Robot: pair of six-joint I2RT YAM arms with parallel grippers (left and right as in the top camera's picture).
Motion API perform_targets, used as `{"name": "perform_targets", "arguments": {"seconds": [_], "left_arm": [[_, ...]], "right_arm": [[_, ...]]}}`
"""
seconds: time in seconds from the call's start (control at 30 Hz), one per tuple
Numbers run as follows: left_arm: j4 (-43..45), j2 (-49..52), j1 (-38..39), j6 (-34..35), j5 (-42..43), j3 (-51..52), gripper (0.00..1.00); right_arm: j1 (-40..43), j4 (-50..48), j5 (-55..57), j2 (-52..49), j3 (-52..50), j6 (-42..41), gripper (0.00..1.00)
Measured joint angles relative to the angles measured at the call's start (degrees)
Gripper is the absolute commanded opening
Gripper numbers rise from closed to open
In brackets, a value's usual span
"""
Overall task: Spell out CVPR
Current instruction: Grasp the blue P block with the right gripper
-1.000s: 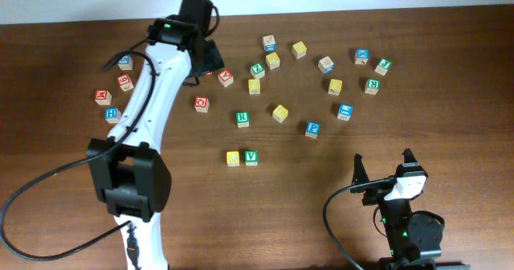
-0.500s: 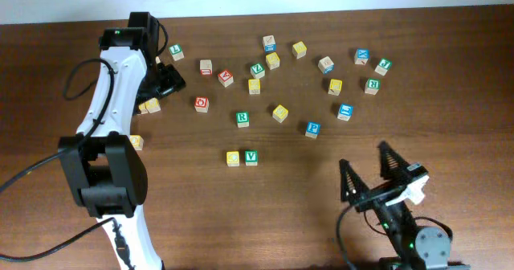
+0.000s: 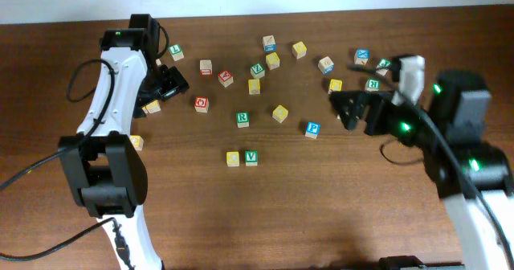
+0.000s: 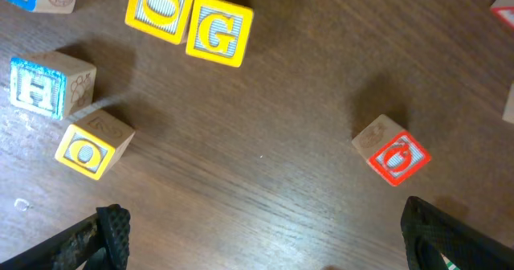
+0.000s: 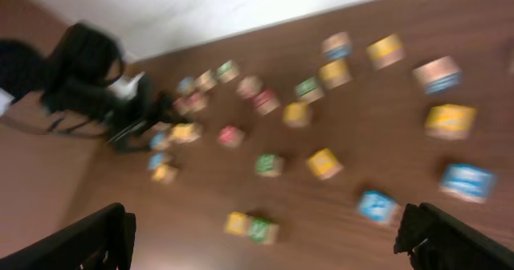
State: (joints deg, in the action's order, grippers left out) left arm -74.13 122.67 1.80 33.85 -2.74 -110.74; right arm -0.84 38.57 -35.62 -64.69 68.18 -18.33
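Note:
The yellow C cube [image 3: 233,158] and the green V cube [image 3: 251,157] sit side by side at the table's middle front. The green R cube [image 3: 242,118] lies behind them and the blue P cube [image 3: 312,128] to their right. My left gripper [image 3: 167,82] is open and empty at the far left, over other cubes. My right gripper [image 3: 352,109] is open and empty, in the air right of the P cube. The blurred right wrist view shows the C cube [image 5: 237,222], V cube [image 5: 262,231], R cube [image 5: 269,165] and P cube [image 5: 376,206] between the open jaws [image 5: 269,242].
The left wrist view shows yellow O and G cubes [image 4: 189,22], a blue H cube [image 4: 44,83], another yellow cube [image 4: 90,144] and a red-lettered cube [image 4: 392,151] beyond the open jaws [image 4: 265,246]. Several other letter cubes lie scattered along the back [image 3: 273,59], with a yellow cube [image 3: 279,112] between R and P.
My left arm moved a little to the left and toward the front. My right arm rose from the front edge and now reaches over the table's right side, jaws open.

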Motion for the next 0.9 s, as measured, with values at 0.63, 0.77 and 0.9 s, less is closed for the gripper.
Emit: {"name": "perform_targets", "arguments": {"seconds": [0.63,0.77,0.9], "left_arm": [[0.0,0.0,0.0,0.0,0.0,0.0,0.99],[0.0,0.0,0.0,0.0,0.0,0.0,0.99],[0.0,0.0,0.0,0.0,0.0,0.0,0.99]], "right_arm": [[-15.6,5.3,33.4,-47.7,9.8,-21.3,0.73],[-15.6,4.7,33.0,-47.7,8.3,-20.9,0.68],[-16.1,4.3,33.0,-48.1,8.1,-20.9,0.63]]}}
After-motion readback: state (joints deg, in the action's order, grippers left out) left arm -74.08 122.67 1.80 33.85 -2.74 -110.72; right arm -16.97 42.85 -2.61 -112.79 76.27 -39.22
